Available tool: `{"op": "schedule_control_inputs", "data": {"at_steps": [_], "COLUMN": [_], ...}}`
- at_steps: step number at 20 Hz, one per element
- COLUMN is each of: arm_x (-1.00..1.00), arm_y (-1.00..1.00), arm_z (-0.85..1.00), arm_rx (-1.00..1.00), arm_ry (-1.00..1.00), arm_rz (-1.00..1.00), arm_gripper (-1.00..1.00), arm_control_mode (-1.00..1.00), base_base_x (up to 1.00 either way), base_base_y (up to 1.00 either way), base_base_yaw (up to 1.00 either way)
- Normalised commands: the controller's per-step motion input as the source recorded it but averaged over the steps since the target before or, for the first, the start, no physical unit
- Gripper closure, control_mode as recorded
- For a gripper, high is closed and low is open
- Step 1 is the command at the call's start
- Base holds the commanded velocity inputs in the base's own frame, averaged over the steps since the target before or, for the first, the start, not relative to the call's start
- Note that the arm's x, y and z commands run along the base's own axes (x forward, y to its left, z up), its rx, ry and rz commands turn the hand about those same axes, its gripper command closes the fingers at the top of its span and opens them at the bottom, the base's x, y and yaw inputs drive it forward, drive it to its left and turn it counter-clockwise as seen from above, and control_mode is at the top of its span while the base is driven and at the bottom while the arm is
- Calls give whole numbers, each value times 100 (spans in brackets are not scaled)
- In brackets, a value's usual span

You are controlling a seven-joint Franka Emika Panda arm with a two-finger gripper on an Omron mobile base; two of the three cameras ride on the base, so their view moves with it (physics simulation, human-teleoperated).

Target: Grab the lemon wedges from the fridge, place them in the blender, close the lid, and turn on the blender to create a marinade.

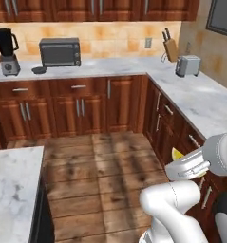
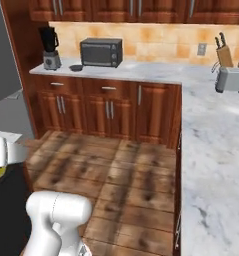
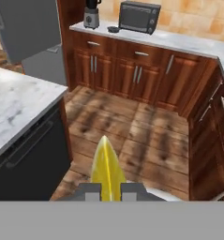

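My gripper (image 3: 109, 191) is shut on a bright yellow lemon wedge (image 3: 107, 169), which sticks out point-first between the fingertips. From the left base camera the lemon wedge (image 1: 175, 153) peeks out at the gripper (image 1: 178, 160), low over the wooden floor by the right-hand cabinets. The blender (image 1: 8, 45) (image 3: 91, 13) stands far off at the left end of the back counter, its jar uncovered. The dark round lid (image 1: 38, 70) (image 3: 113, 29) lies on the counter just right of it. The grey fridge (image 3: 29, 33) rises beyond the blender's end of the counter.
A dark toaster oven (image 1: 60, 52) sits right of the lid. A toaster (image 1: 187, 65) and knife block (image 1: 170, 48) occupy the corner of the L-shaped marble counter (image 1: 200, 99). A marble island (image 3: 15, 105) stands close on the left, with open wooden floor (image 1: 100, 161) between.
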Motion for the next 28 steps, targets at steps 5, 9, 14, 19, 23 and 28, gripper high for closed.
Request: {"op": "schedule_control_inputs", "data": {"at_steps": [5,9,14,19,23,28], "arm_x": [0,0,0,0,0,0], "arm_y": [0,0,0,0,0,0], "arm_z": [0,0,0,0,0,0], "arm_rx": [0,0,0,0,0,0], "arm_ry": [0,0,0,0,0,0], "arm_rz": [0,0,0,0,0,0], "arm_gripper": [100,100,100,100,100,100], "arm_control_mode": [100,100,100,100,100,100], "base_base_x": [100,100,100,100,100,100], "base_base_y": [0,0,37,54,61,29], "base_base_yaw": [0,0,0,0,0,0]}}
